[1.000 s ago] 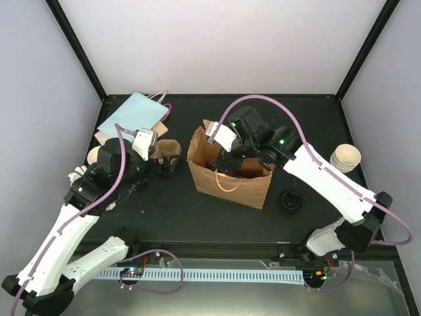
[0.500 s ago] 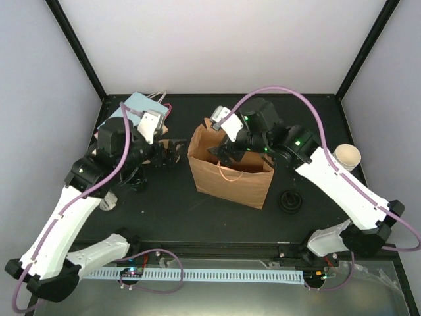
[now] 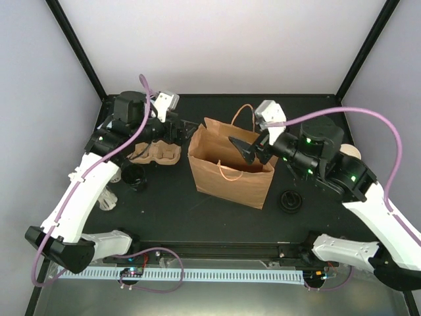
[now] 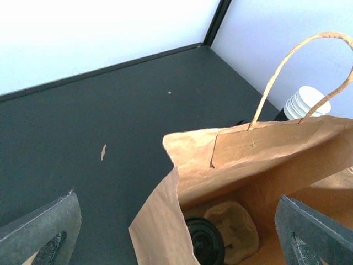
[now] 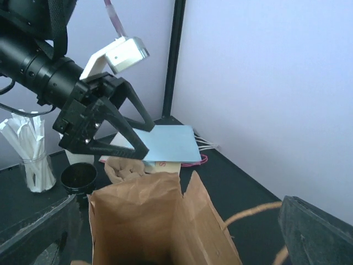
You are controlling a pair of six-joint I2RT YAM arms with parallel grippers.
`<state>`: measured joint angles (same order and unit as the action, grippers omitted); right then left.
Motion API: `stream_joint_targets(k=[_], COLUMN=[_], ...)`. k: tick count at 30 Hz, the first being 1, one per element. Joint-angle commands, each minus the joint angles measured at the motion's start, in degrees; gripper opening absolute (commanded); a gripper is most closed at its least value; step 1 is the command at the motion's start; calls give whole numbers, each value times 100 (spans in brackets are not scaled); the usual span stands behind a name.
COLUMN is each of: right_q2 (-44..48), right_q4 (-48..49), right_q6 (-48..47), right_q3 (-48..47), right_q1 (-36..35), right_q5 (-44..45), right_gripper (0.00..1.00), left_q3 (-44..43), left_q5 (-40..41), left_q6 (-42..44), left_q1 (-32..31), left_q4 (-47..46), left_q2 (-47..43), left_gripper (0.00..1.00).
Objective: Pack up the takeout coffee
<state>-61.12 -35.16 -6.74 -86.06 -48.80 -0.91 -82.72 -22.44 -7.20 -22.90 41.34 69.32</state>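
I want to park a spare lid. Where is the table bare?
Bare: the near strip in front of the brown bag, between the black cup and the loose lid; also the far strip behind the bag. Crowded: the left side, around the pulp tray.

**Open bag, seen from above**

The brown bag [image 4: 265,160] stands open on the dark table [image 4: 83,110], one handle [image 4: 276,72] arching up. Inside, a black-lidded cup [image 4: 205,241] sits just beside a pulp tray [image 4: 236,225]. Stacked pale cups [image 4: 306,102] stand beyond the bag. The left gripper [image 4: 176,221] has its fingers spread wide at the bottom corners.
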Motion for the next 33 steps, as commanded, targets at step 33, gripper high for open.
stream_joint_targets(k=[33], right_q2=[1304], right_q4=[-1987], right_q6=[2936], right_q3=[1039], right_q1=[-12], right_q5=[2434], right_gripper=[100], left_q3=[-2623], left_q5=[-2827], left_q6=[2720], left_q1=[77], left_q4=[971], left_q2=[3003], left_gripper=[88])
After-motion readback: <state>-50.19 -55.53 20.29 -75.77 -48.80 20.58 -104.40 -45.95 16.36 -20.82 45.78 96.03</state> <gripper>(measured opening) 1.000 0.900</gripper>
